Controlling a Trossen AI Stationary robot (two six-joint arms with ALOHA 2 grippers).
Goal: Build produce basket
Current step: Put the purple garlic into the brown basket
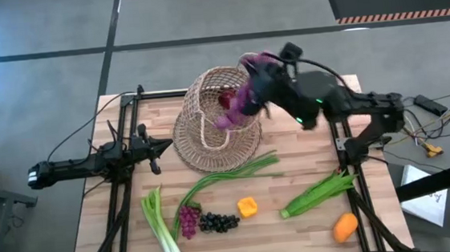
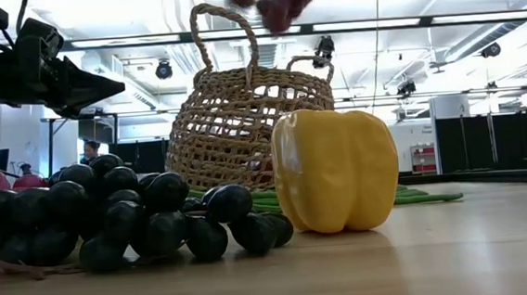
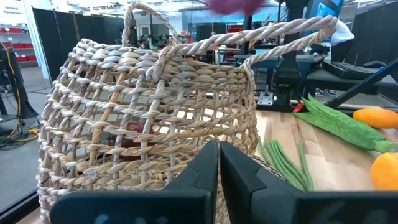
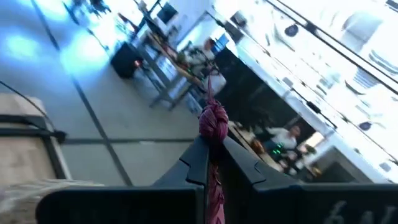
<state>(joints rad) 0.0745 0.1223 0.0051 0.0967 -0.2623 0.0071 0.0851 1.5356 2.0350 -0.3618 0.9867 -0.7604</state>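
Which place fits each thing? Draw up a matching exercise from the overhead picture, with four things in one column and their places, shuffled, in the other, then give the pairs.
Things:
1. basket
2. orange
3. leek
4. yellow pepper piece

Places:
A. near edge of the table, on the left arm's side
B. between the black grapes and the leafy greens
C. far half of the table, under the right gripper
D. near corner on the right arm's side

Pairs: 1-C, 2-D, 3-A, 4-B
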